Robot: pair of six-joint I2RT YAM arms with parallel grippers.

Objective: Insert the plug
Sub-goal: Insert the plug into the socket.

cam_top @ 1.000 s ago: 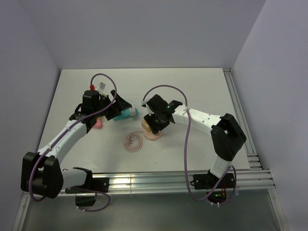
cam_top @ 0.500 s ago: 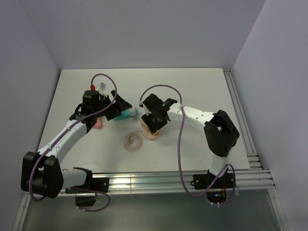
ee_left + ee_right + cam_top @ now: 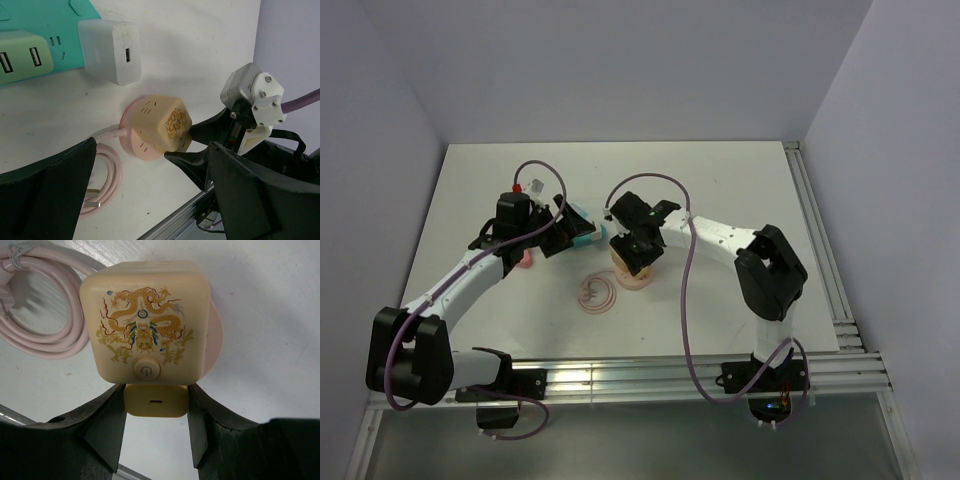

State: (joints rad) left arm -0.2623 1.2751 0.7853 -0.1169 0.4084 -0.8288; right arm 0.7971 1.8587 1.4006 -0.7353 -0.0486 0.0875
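One yellow plug (image 3: pixel 156 402), pinched and aligned

On the tabletop (image 3: pixel 720 180), the cube socket (image 3: pixel 145 322) sits straight ahead of the right end effector (image 3: pixel 156 396), which pinches the yellow plug against its near face. Left end effector (image 3: pixel 151 150), spread wide, hangs farther off.

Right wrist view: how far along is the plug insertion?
Done: the yellow plug is gripped and butted against the side of the dragon cube socket, with no prongs showing. In hand: the right gripper is clamped on it. Left: confirm it is fully seated, which I cannot tell, then release. The left gripper hangs open nearby, holding nothing.
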